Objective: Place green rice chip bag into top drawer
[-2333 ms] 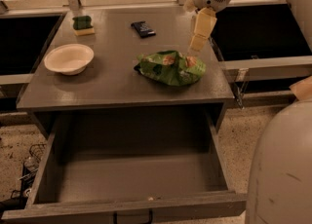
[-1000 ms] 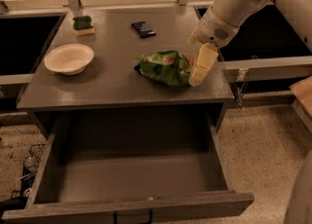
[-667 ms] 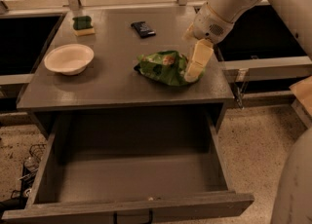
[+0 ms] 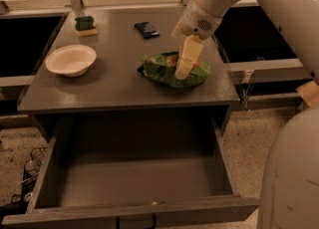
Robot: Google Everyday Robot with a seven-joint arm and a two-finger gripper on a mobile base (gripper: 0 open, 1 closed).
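Note:
The green rice chip bag lies crumpled on the right part of the grey table top, near its front edge. My gripper comes down from the upper right and its tan fingers hover open above the middle of the bag. The top drawer stands pulled out below the table, with nothing inside it, and its dark handle shows at the bottom edge.
A white bowl sits at the table's left. A green-topped sponge lies at the back left and a small dark packet at the back middle. My white arm and body fill the right side.
My gripper has moved left from the bag's right edge and now sits over the middle of the bag. The bag, bowl and drawer have not moved.

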